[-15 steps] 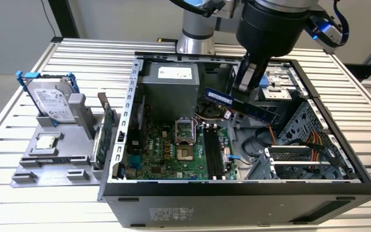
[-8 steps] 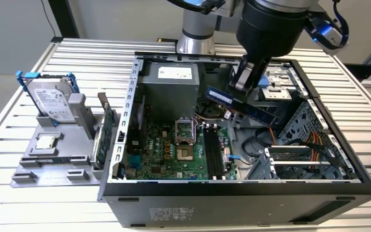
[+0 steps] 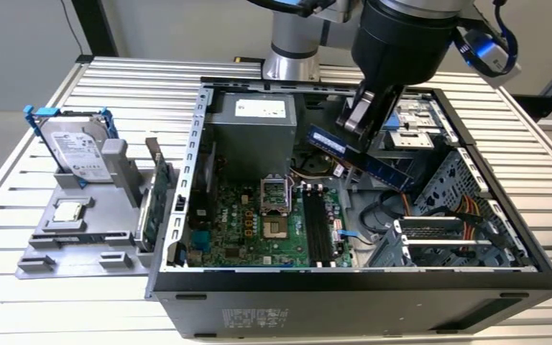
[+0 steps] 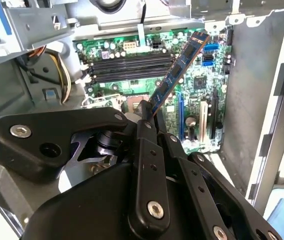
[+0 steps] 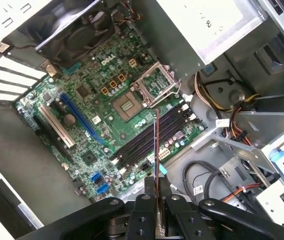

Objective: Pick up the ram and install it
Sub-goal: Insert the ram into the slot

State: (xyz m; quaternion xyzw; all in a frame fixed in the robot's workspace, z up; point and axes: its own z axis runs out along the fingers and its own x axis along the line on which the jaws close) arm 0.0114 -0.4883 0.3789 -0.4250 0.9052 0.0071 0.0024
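While clamped on the middle of the ram (image 3: 388, 172) (image 4: 179, 67) (image 5: 157, 142), the gripper (image 3: 355, 138) (image 4: 145, 114) (image 5: 157, 197) held it tilted in the air inside the open case (image 3: 353, 302), above the motherboard (image 3: 252, 223) and clear of its black slots (image 3: 316, 228).

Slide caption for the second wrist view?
Black jaws shut on the thin blue ram stick, held over the green motherboard's long black slots.
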